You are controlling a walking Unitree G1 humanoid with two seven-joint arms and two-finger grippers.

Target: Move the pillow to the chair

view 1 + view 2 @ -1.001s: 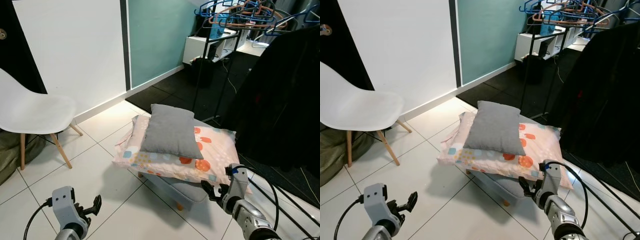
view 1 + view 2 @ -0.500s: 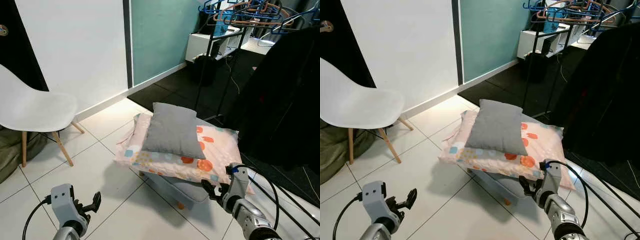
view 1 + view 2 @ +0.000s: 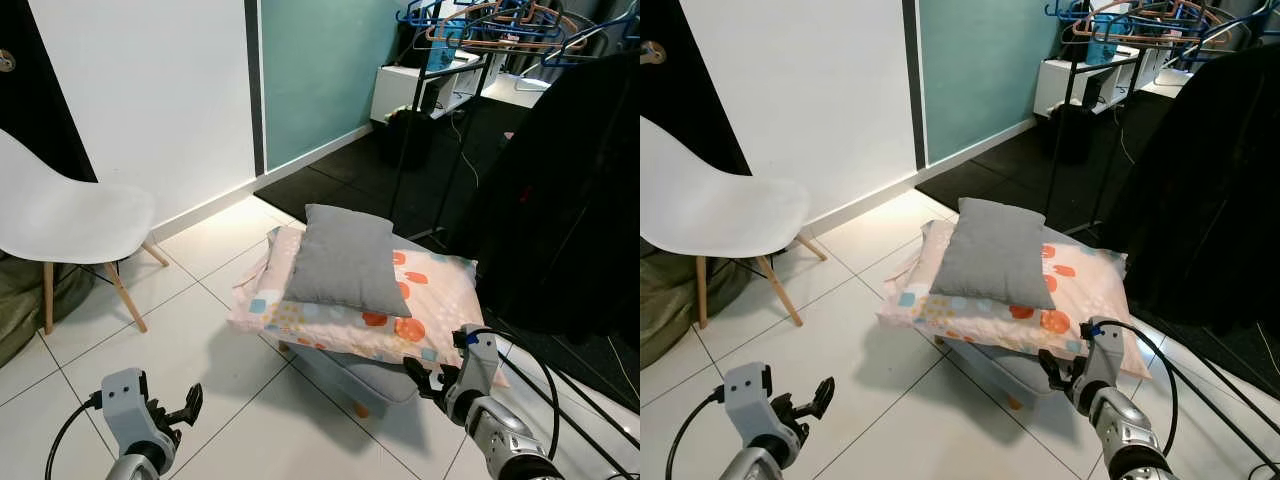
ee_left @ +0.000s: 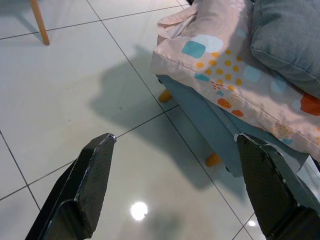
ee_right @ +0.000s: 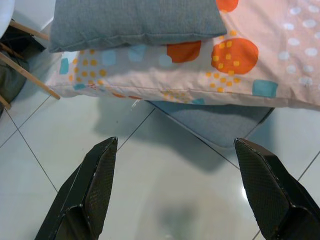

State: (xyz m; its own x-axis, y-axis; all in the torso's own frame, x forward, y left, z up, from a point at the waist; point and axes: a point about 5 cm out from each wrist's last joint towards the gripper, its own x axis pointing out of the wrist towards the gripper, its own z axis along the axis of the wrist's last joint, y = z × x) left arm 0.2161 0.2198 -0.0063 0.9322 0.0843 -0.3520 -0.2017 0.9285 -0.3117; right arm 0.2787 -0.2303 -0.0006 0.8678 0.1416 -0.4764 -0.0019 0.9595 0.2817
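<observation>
The white chair [image 3: 75, 215] stood off to the far left, well apart from both claws and ahead of the left one. The left gripper [image 3: 190, 403] hovered low over the tiled floor [image 3: 210, 350], its two black fingers [image 4: 92, 180] spread wide with nothing between them; the stack of cushions lay ahead of it and to its right. The grey pillow [image 3: 343, 259] rested on top of a larger patterned pillow [image 3: 425, 300], which in turn sat on a low blue-grey footstool [image 4: 210, 130]. The right gripper [image 3: 425, 378] hung just in front of the stool's near corner, below the patterned pillow's edge, its fingers [image 5: 95, 182] likewise held wide apart and empty. The grey pillow looked soft, light and floppy, likely to sag when lifted, and its woven cover probably offered decent friction. Pinching a corner or the near edge, or squeezing it between both claws from either side, seemed the surest hold.
</observation>
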